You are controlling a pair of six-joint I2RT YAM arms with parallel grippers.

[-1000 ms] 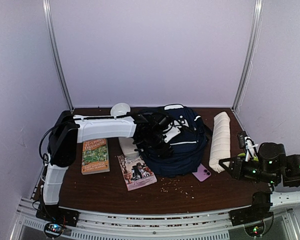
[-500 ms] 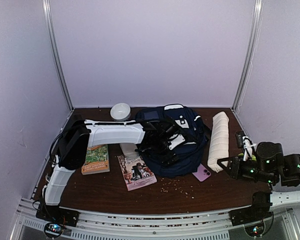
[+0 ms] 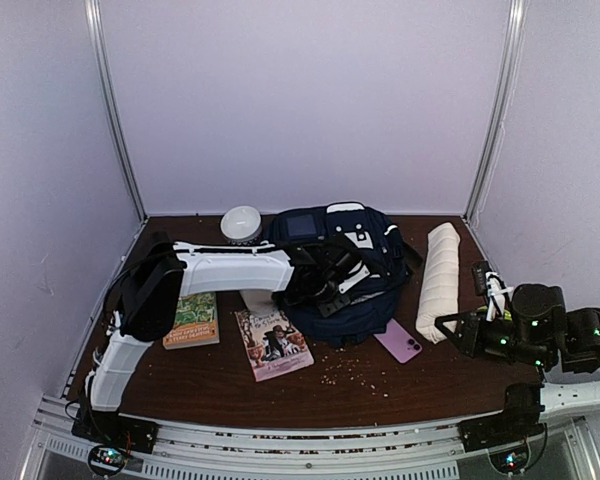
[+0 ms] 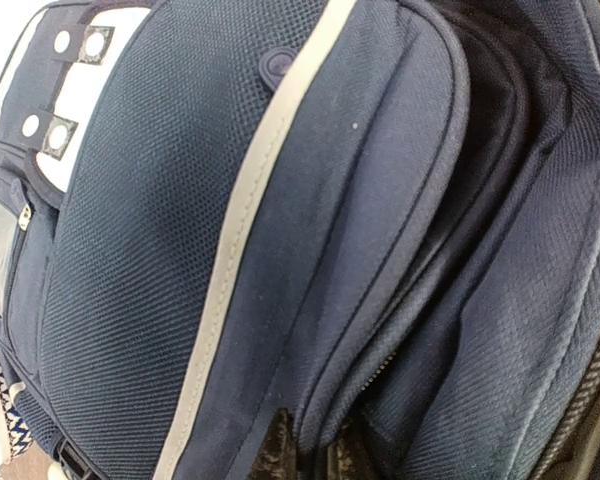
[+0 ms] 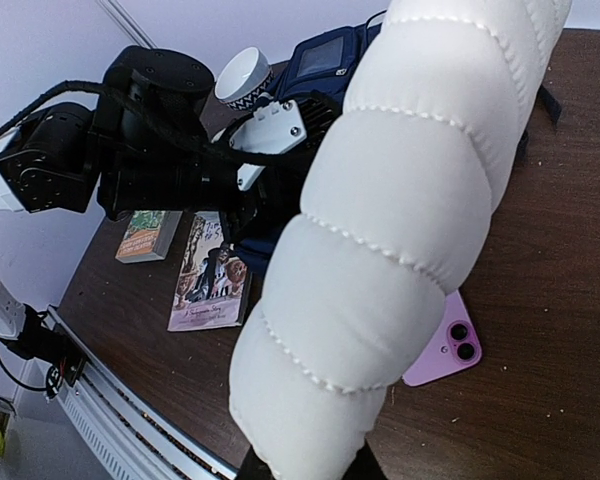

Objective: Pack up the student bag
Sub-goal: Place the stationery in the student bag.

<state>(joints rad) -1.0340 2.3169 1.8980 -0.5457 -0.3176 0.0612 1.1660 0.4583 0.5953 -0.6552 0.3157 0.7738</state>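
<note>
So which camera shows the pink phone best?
The top external view: the pink phone shows nearly whole. The right wrist view has it partly hidden behind the white roll; the left wrist view shows mostly the backpack.

Left arm [image 3: 230, 268]: white shell links, black joint housings, black cable loop at shoulder. White bracket [image 5: 273, 127] with two screws near wrist.
Right arm [image 3: 540, 335]: black motor blocks dotted with green lights, white link below, white-yellow cable bundle [image 3: 494, 290] on far side.
Left base [image 3: 115, 430], right base [image 3: 495, 432]: black, small coloured lights near.
Right hand [image 5: 307, 468]: black fingers.
</note>
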